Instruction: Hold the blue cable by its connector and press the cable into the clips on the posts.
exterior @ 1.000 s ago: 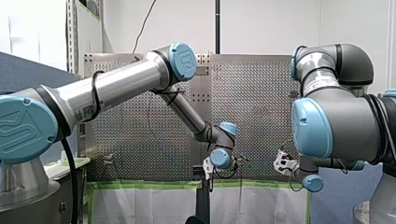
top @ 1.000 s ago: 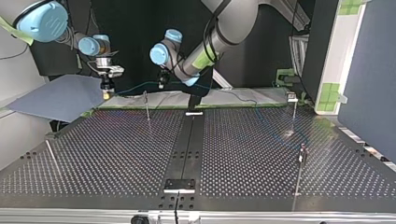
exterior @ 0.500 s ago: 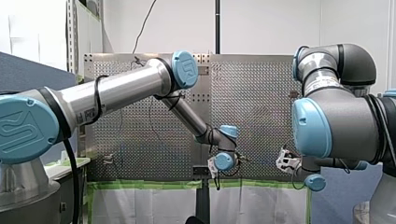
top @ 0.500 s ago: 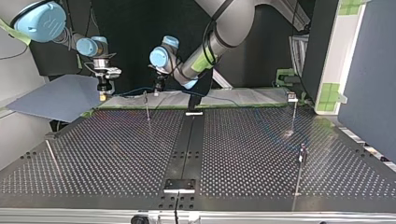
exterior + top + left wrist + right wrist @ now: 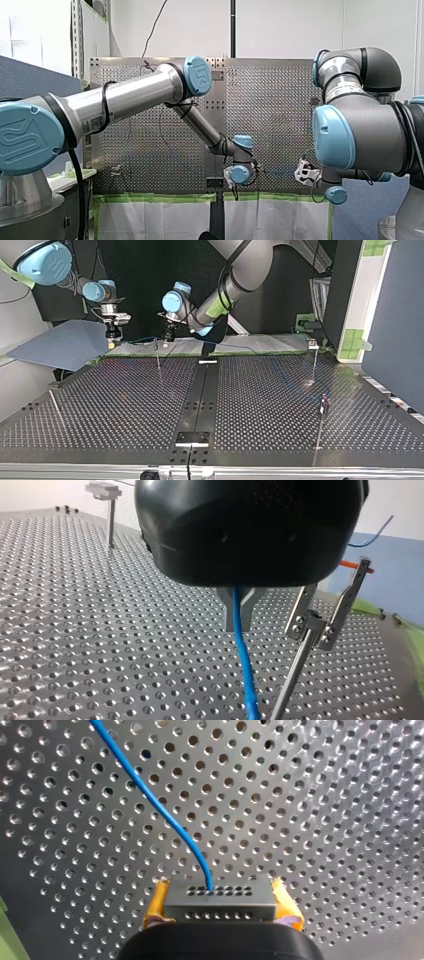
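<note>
The cable [image 5: 154, 804] is bright blue against the table [image 5: 325, 820], which is silvery grey and dotted all over with even rows of small dark holes. The connector [image 5: 220, 901] is dark grey with rows of tiny holes. The right gripper [image 5: 220, 892] shows yellow pads [image 5: 156, 902]. The left gripper [image 5: 241, 625] has a glossy black body and dull grey fingers [image 5: 227, 610]. A black strip [image 5: 200, 390] splits the table, and green tape [image 5: 150, 198] edges it. The left arm [image 5: 125, 97] is brushed silver and the right arm [image 5: 375, 135] darker grey, both with pale blue caps [image 5: 197, 75].

Lab: perforated table [image 5: 100, 405], posts [image 5: 158, 356]
</note>
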Controlling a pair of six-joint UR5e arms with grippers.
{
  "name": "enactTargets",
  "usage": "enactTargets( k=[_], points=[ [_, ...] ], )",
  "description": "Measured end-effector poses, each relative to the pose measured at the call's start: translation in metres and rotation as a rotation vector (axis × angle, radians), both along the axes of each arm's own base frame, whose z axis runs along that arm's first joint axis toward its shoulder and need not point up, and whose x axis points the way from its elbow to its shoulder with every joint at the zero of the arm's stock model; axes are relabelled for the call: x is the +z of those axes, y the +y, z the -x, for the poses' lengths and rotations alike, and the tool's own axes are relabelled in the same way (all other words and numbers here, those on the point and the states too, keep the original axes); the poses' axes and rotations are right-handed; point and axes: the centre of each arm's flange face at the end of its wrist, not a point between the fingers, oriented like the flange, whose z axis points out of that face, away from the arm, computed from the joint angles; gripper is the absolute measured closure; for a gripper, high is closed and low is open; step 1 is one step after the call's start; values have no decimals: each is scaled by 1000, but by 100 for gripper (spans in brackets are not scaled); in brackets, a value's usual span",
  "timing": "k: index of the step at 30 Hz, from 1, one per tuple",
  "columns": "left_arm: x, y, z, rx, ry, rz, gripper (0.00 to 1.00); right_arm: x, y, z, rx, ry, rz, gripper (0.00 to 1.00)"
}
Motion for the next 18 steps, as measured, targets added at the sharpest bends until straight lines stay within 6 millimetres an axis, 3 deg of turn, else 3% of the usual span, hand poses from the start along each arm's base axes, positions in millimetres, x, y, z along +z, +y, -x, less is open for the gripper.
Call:
enactTargets(
  k=[9, 14, 18],
  points=[
    [-23, 11, 4, 2, 8, 21, 100, -1, -1, -2, 3, 1, -2, 100],
    [-43, 7, 6, -16, 30, 19, 100, -2, -1, -3, 4, 0, -4, 100],
    [-43, 0, 1, -22, 31, 41, 100, -2, 0, -3, 5, 0, -5, 100]
  ],
)
